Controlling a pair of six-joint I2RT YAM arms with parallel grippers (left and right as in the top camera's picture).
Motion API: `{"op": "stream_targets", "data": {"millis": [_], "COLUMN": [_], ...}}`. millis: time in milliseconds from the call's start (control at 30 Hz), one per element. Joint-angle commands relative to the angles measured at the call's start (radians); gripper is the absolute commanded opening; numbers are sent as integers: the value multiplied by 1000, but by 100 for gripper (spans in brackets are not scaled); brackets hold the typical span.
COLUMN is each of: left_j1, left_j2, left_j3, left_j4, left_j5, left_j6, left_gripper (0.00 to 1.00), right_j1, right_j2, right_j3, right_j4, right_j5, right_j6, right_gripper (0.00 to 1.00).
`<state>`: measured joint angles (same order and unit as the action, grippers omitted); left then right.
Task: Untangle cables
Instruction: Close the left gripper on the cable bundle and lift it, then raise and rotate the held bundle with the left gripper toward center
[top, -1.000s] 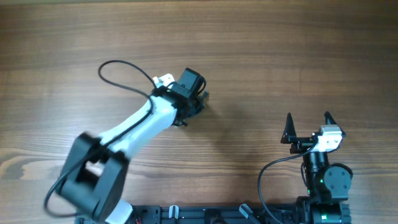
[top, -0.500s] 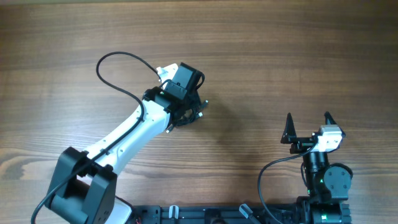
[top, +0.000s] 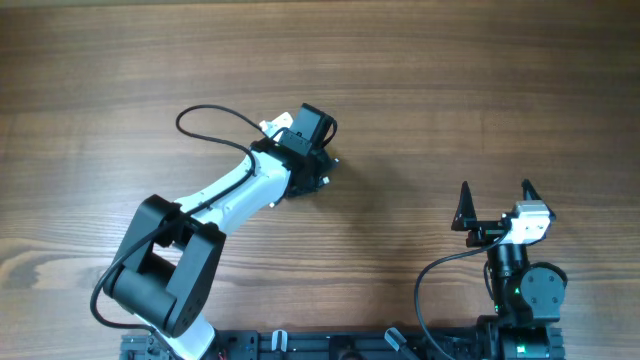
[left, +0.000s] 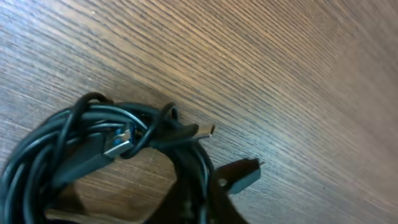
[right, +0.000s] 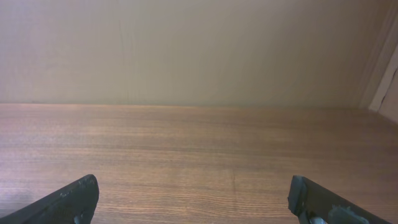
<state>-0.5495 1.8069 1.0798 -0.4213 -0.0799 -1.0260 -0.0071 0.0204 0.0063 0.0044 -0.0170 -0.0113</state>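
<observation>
Knotted cables (left: 74, 149) lie on the wood counter (top: 450, 80), largely hidden overhead beneath the left tool (top: 320, 168); its grip cannot be told. The right tool (top: 496, 205) stands spread, well apart.

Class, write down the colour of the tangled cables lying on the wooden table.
The cables are black, shown most clearly in the left wrist view.

The left arm (top: 235, 190) is a long white tube with big round black joints. A black box (top: 312, 127) sits just behind its jaws, and a thin black wire (top: 207, 108) curls beside it. The right arm (top: 525, 290) is black with a tiny green light (top: 517, 292). Behind its jaws is a white block (top: 530, 220). Its two fingers (top: 465, 207) are black and pointy.
</observation>
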Motion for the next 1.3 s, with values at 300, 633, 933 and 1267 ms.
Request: {"op": "stream_targets", "data": {"millis": [300,633,933,1267], "left_j1": [98,110,110,108], "left_j2": [-107,21,121,26], "left_j3": [2,-1,0,3], "left_j4": [271,51,73,-136], "left_j5": [-112,161,161,168], "left_j6": [226,1337,1109,174], "left_gripper": [76,77,18,18], "right_j1": [4,4,4,4], "right_j2": [-6,-6,-6,-6], "right_j3": [-1,-1,-1,-1], "right_j4": [2,2,3,2], "right_j5": [18,18,18,18], "right_j6": [14,14,14,14], "right_gripper": [100,100,100,100]}}
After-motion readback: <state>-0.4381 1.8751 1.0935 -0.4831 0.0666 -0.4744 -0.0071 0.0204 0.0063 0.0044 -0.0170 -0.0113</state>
